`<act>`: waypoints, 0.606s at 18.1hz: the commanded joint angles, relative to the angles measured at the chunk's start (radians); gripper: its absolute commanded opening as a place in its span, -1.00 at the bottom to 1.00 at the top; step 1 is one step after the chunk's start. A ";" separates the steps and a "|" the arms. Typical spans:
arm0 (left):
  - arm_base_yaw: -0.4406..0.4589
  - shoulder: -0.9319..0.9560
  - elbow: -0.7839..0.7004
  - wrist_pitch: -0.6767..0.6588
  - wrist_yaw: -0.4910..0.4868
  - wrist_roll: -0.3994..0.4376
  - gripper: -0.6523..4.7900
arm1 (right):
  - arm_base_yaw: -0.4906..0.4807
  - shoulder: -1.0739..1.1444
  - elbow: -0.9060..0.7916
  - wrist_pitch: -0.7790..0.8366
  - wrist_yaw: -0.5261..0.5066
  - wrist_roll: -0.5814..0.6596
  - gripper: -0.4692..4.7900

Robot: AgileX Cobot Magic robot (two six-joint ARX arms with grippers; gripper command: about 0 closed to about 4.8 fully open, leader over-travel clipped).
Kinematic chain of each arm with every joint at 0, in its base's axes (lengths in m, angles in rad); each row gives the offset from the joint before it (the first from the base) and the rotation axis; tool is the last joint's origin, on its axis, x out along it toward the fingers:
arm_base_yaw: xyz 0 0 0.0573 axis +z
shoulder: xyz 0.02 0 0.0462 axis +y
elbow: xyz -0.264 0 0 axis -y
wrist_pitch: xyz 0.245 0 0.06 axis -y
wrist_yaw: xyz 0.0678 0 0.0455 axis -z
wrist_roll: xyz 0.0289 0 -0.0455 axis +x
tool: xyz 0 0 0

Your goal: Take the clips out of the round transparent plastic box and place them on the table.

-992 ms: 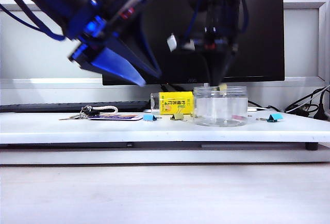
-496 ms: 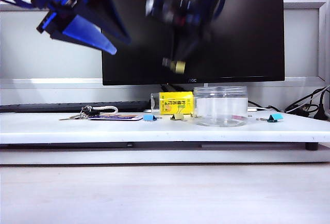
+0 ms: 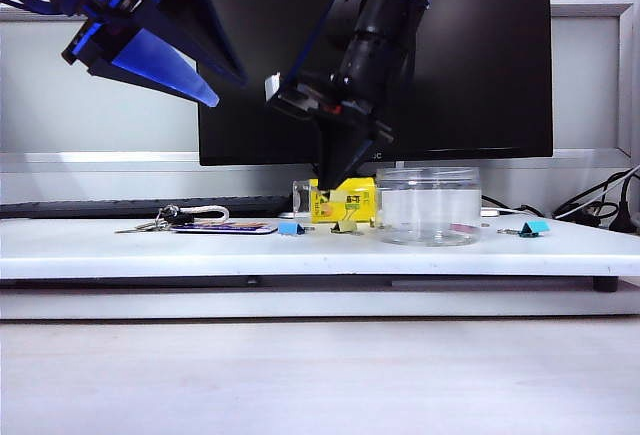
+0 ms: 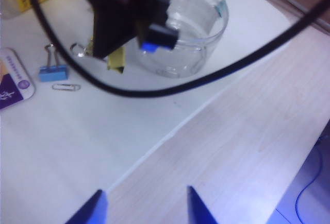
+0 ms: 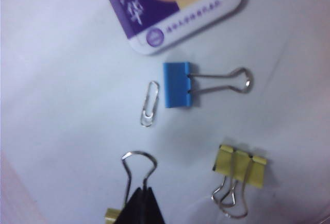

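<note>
Two pale-yellow clips are seen in the right wrist view: one clip (image 5: 240,166) lies free on the white table (image 5: 62,131), and a second clip (image 5: 135,183) is pinched by the pressed-together tips of the right gripper (image 5: 140,203), only its wire handle and a sliver of yellow showing. In the exterior view the right gripper (image 3: 335,180) is lowered just left of the round transparent plastic box (image 3: 428,205), at centre frame, in front of a yellow printed box (image 3: 345,198) that it partly covers. The jar stands upright on the table (image 3: 300,250); it looks empty.

Around the free clip a blue binder clip (image 5: 178,84), a silver paper clip (image 5: 149,104) and a purple-printed card (image 5: 175,7) are laid, all apart from one another. At far right of the exterior view a teal clip (image 3: 533,227) rests near cables, and keys (image 3: 160,221) lie at the left.

The left gripper (image 3: 165,65) is held high at upper left, its blue fingers spread and empty. In the left wrist view its fingertips (image 4: 95,208) show at the lower edge, and the dark right arm (image 4: 124,13) blocks the left part of the jar, with a black cable (image 4: 206,77) passing below it. A monitor (image 3: 480,55) fills the background.
</note>
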 commanded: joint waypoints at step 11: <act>0.000 -0.003 0.002 -0.016 0.000 0.003 0.01 | 0.008 0.028 -0.010 -0.026 0.038 0.001 -0.83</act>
